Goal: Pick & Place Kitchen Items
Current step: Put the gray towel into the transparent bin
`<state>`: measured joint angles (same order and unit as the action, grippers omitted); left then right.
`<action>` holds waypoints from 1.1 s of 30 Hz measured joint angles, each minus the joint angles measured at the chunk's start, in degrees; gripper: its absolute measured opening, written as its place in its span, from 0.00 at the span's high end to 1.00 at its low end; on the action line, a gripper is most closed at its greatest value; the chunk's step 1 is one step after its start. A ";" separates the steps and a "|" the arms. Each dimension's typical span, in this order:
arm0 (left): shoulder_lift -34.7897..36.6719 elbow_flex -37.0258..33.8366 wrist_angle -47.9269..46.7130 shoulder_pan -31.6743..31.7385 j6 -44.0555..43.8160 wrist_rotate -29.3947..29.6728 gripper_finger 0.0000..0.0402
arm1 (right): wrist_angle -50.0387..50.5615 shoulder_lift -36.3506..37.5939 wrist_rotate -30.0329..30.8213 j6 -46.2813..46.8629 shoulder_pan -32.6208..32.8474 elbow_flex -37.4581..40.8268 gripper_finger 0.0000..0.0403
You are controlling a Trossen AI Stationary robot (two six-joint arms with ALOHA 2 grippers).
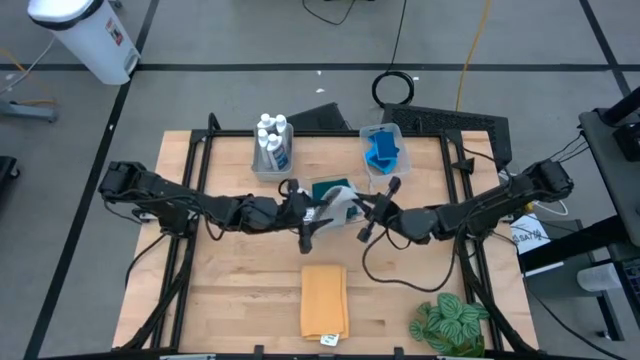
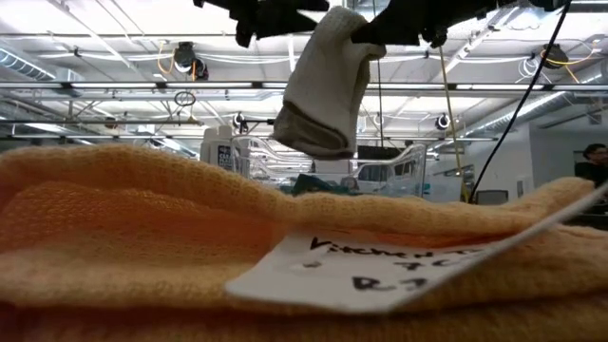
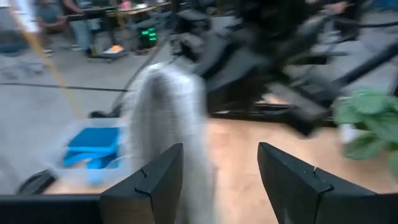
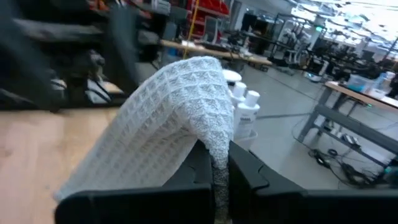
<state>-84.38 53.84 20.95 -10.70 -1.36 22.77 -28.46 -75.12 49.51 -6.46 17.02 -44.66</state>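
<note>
Wooden table (image 1: 240,300) with orange cloth (image 1: 324,300), leafy plant (image 1: 450,322), two bins, dark green cloth (image 1: 328,187).

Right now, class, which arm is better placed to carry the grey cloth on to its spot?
Right. The right pincer is shut on the grey cloth, holding it above the table. The left pincer is open beside it.

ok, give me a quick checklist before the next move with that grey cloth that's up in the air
1. Right hand shut on the grey cloth: ok.
2. Left hand released: ok, fingers open, cloth beside one finger.
3. Cloth lifted off the table: ok, it hangs in the low view.
4. Dark green cloth lying below clear of the hanging one: cannot tell.
5. Orange cloth out of the way: ok, at the near edge.
6. Bottle bin and sponge bin undisturbed: ok.
</note>
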 joint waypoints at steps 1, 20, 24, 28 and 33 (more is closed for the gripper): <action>0.00 0.00 -0.35 0.04 0.04 1.34 0.48 | -0.93 -0.07 -0.12 -0.20 0.28 0.00 1.00; 0.00 0.00 -3.98 0.06 4.52 8.89 0.48 | -1.44 -0.04 -15.68 -0.67 2.22 0.00 1.00; 0.00 0.00 -3.93 0.06 4.99 5.51 0.48 | -1.21 -0.04 -19.98 -0.72 2.22 0.00 1.00; 0.00 0.00 -3.76 0.06 5.39 1.47 0.48 | 1.17 0.51 -24.42 -2.56 2.20 0.00 1.00; 0.00 0.00 -3.32 0.02 4.93 -6.64 0.48 | 5.16 2.76 -30.60 -1.70 2.20 0.00 1.00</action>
<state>-84.38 53.84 17.63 -10.68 3.57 16.13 -23.31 -72.36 18.90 -8.15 19.22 -44.66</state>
